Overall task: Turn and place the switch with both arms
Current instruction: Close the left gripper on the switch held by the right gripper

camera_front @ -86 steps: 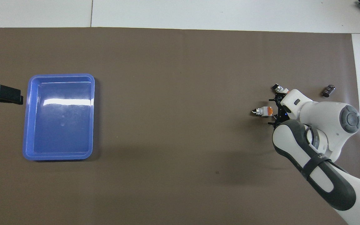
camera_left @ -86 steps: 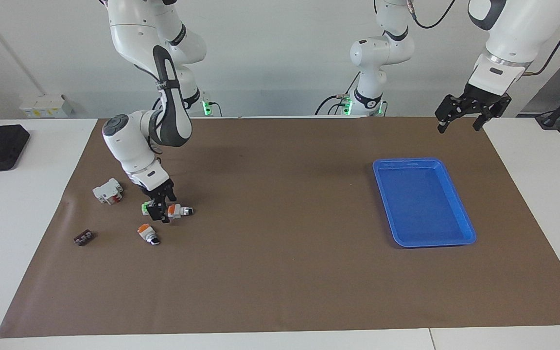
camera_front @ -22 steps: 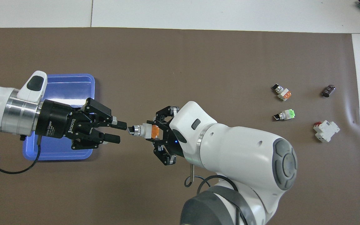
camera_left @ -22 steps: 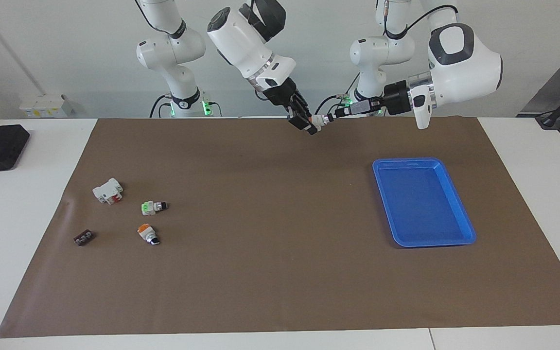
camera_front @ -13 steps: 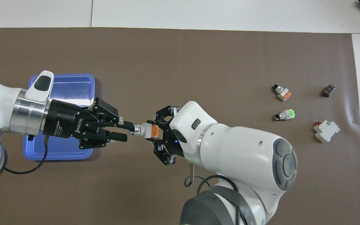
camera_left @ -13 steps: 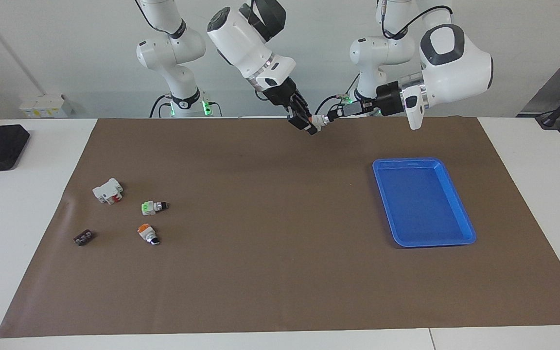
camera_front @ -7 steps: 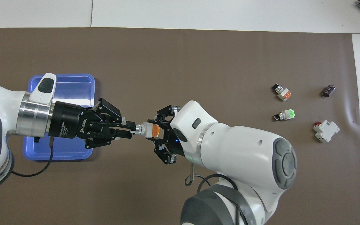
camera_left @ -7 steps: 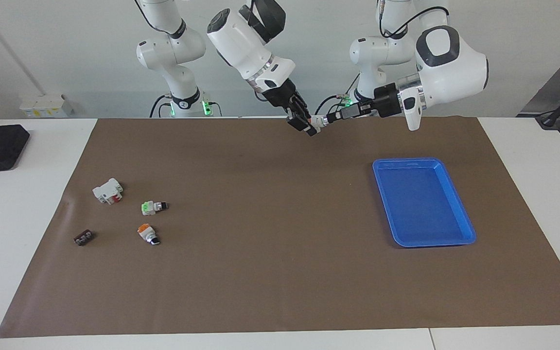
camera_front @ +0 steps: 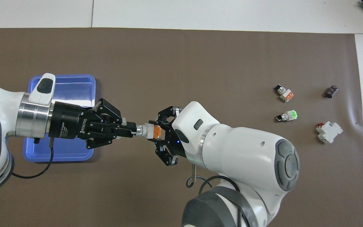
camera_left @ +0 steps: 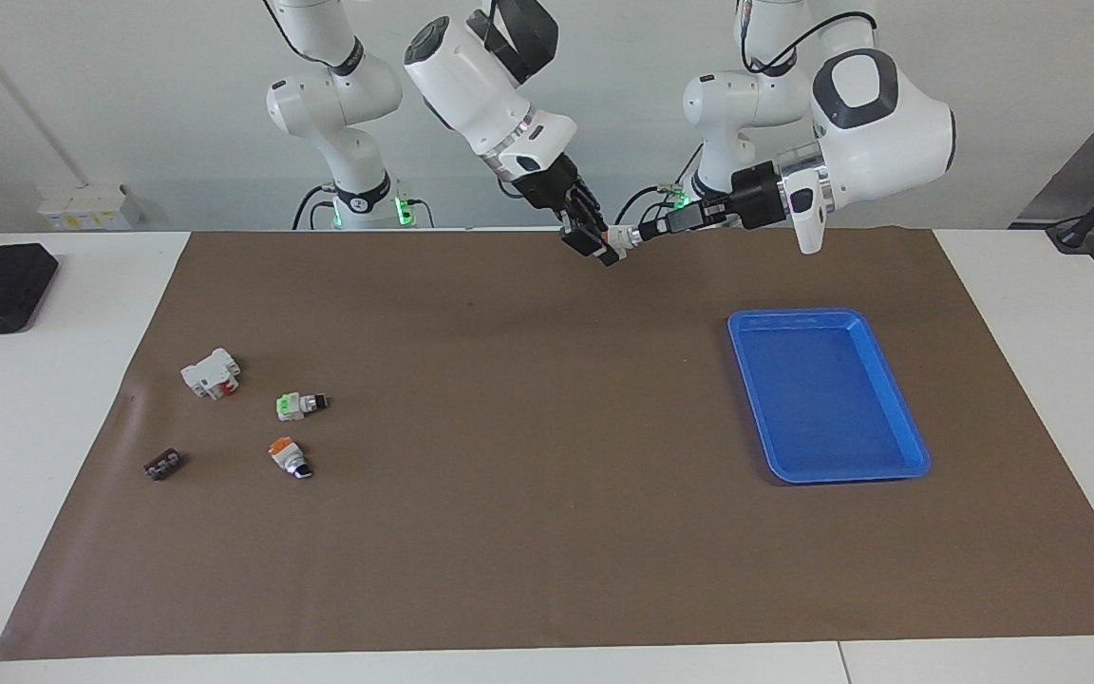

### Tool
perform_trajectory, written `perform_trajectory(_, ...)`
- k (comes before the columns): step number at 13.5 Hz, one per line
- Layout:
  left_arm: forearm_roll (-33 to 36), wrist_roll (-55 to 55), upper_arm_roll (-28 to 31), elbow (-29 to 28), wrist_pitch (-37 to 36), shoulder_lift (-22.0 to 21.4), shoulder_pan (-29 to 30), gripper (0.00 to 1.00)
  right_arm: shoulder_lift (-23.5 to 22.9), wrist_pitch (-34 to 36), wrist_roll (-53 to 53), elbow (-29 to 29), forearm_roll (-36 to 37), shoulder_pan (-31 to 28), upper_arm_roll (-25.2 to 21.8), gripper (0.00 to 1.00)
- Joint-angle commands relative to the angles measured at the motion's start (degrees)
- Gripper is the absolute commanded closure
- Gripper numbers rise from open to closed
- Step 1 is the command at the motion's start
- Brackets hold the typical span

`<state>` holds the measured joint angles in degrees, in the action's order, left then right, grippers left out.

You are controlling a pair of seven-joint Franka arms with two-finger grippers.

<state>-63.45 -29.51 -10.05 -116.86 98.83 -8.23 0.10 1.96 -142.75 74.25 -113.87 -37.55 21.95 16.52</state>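
Mid-air handoff over the desk (camera_left: 547, 532): right gripper (camera_front: 155, 131) jaws pinch the switch (camera_front: 146, 130) by its orange block, left gripper (camera_front: 130, 131) jaws still part open around the black knob end. It looks light, rigid and probably slick, so I'd grab the white body instead.

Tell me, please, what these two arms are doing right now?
They are passing a switch between them in mid-air, above the brown mat. The right gripper is shut on its orange end, and the left gripper has its fingers around the black knob end. The blue tray holds nothing.
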Motion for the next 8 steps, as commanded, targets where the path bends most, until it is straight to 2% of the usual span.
perform_trajectory(1,-1.2,-0.4,0.6,-2.2,2.3,-1.8,-0.9,0.71,0.1,-0.9,-1.5,0.1,-0.4,-0.1,0.3,1.0)
perform_trajectory(5,-1.2,-0.6,0.6,-2.1,2.2,-1.7,-0.5,0.72,0.1,-0.9,-1.5,0.1,-0.4,-0.1,0.3,1.0)
perform_trajectory(8,-1.2,-0.5,0.6,-2.1,2.4,-1.7,-1.0,0.79,0.1,-0.9,-1.5,0.1,-0.4,-0.1,0.3,1.0)
